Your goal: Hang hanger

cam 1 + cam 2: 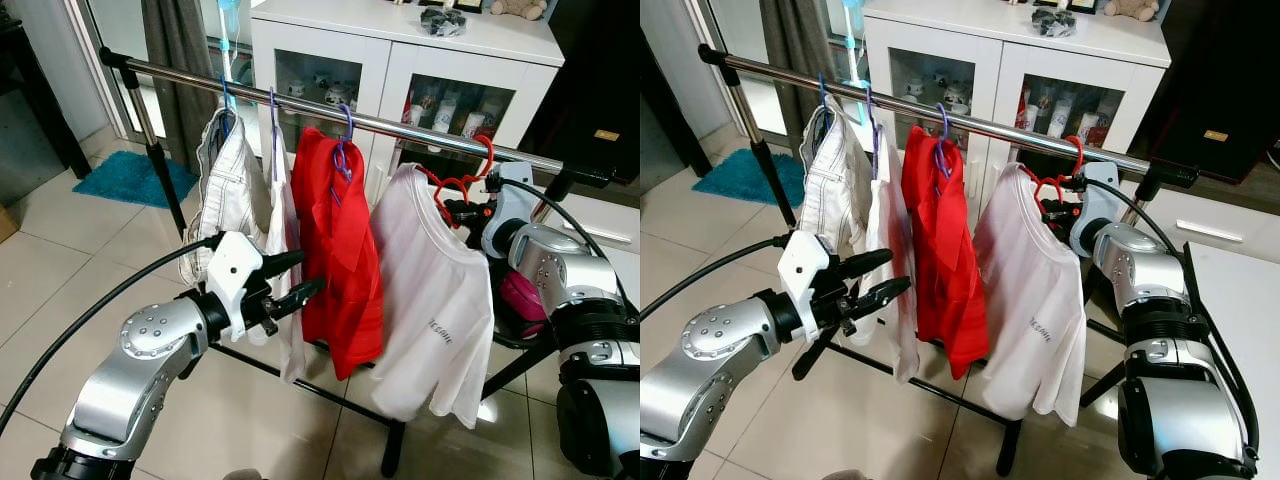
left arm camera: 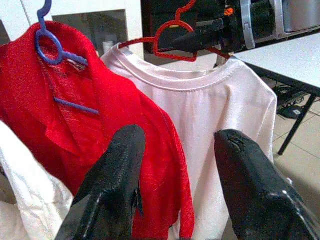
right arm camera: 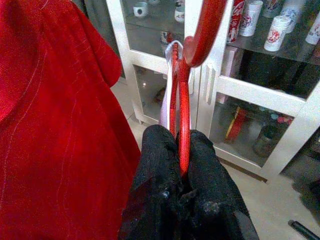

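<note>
A red hanger (image 1: 462, 182) carries a white T-shirt (image 1: 435, 300), and its hook (image 1: 487, 150) curls over the chrome rail (image 1: 400, 125) of the clothes rack. My right gripper (image 1: 462, 212) is shut on the hanger's red wire (image 3: 183, 130), just below the hook. In the left wrist view the same hanger (image 2: 170, 42) shows above the T-shirt's collar (image 2: 192, 85). My left gripper (image 1: 292, 278) is open in front of the red shirt (image 1: 340, 250), holding nothing.
A white garment (image 1: 230, 190) and a thin white one hang on blue hangers left of the red shirt, which is on a purple hanger (image 1: 343, 150). A white glass-door cabinet (image 1: 400, 60) stands behind the rack. A blue mat (image 1: 130, 178) lies on the tiled floor.
</note>
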Controlling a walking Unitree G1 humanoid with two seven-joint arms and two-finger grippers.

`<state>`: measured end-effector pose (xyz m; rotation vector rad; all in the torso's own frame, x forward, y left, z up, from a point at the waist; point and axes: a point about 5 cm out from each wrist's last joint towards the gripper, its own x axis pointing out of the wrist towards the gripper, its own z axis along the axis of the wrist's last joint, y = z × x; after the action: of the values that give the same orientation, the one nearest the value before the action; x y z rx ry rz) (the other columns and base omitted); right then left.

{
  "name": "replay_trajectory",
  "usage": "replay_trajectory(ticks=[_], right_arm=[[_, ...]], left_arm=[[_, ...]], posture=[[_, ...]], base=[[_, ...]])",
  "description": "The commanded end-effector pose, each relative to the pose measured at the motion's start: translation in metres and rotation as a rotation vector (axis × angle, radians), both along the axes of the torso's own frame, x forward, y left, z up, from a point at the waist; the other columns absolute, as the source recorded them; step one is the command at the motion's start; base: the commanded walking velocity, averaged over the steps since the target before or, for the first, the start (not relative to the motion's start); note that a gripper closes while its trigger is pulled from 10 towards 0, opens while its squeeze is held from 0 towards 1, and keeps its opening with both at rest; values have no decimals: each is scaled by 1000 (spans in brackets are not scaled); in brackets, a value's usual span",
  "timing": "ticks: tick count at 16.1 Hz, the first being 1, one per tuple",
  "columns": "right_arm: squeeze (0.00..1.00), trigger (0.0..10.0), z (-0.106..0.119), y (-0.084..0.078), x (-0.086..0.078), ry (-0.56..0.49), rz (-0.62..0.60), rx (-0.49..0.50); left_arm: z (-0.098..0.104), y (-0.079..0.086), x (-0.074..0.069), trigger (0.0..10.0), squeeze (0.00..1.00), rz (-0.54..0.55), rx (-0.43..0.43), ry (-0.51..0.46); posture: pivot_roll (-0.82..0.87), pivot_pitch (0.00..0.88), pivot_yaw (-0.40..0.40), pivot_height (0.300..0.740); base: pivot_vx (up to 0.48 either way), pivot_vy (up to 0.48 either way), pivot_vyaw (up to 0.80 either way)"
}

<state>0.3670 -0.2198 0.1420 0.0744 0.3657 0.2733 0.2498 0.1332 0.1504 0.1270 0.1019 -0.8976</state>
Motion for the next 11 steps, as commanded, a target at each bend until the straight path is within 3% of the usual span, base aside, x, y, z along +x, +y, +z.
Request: replay_trajectory(ticks=[1,5,8,11], right_arm=[[0,0,5,-2,2,-11,-2,-14],[0,0,3,1,1,-10,-8,-16],[0,0,14,2,0,-79,-53,-9],[0,0,34,6,-7,-212,-121,10]], left_arm=[[1,-2,0,10000,0,-13,15,-10],[0,-1,2,10000,0,2,25,-12],[0,2,5,10000,0,59,32,-39],[-2,10,13,10000,0,190,58,-67]], posture=[[46,0,-47,740],[44,0,-45,740],[44,0,-51,740],[41,0,-52,740]], base=[[0,0,0],[0,0,0],[0,0,0],[0,0,0]])
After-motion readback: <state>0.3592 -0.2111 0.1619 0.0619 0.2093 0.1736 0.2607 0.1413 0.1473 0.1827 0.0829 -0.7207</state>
